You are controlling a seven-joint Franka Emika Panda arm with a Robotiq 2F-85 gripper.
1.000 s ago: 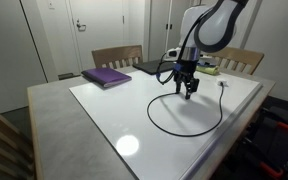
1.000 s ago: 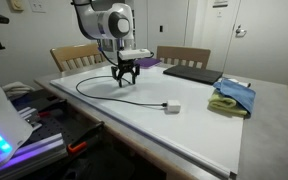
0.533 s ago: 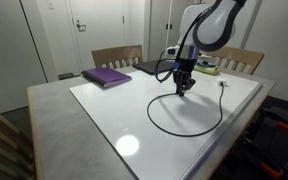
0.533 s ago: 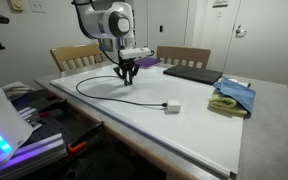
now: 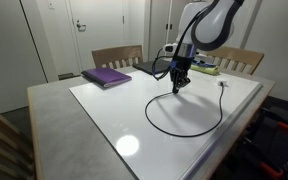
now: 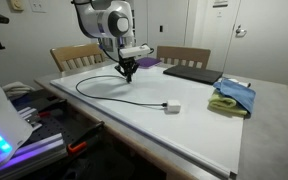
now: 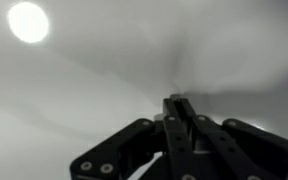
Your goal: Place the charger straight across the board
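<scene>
Seemingly, the end effector (image 6: 126, 74) pinches the black cable's end (image 6: 171, 107); wrist view blurred.

Legible text: none. Wall sign (image 6: 221, 3), white: lettering too small to read. Purple book (image 5: 107, 76) cover: no readable title.

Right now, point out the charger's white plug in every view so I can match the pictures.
In an exterior view: the white plug lies on the board, right of the tool, towards the right edge.
In an exterior view: the plug lies mid-picture on the board, nearer the camera than the tool.
Wrist view: not in it.
Shared landmark: the tool, shut where the black cable ends.
</scene>
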